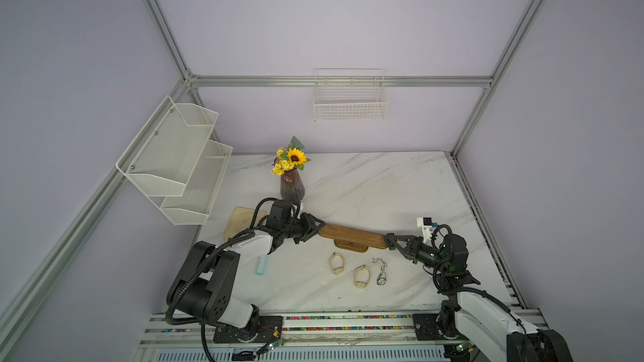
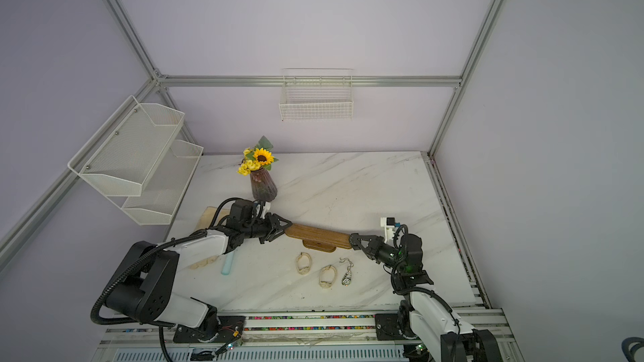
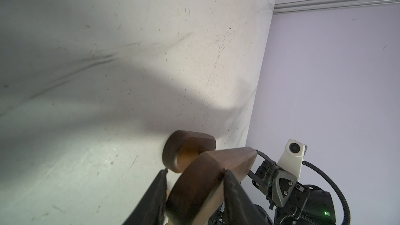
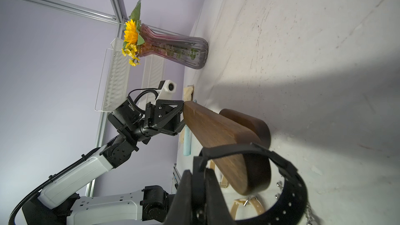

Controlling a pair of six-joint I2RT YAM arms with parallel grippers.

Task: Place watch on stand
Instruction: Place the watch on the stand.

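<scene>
On the marble table (image 1: 400,182), the right gripper (image 1: 389,242) pinches the black watch (image 4: 292,182) tight, its strap just off the right end of the dark wooden stand (image 1: 352,235). The left gripper (image 1: 319,229), fingers part-open, clamps the bar's opposite end. A sunflower vase (image 1: 292,184) stands just behind that arm; a cream-strapped watch (image 1: 337,263), its twin (image 1: 361,276) and a chain watch (image 1: 381,275) lie in front of the stand.
</scene>
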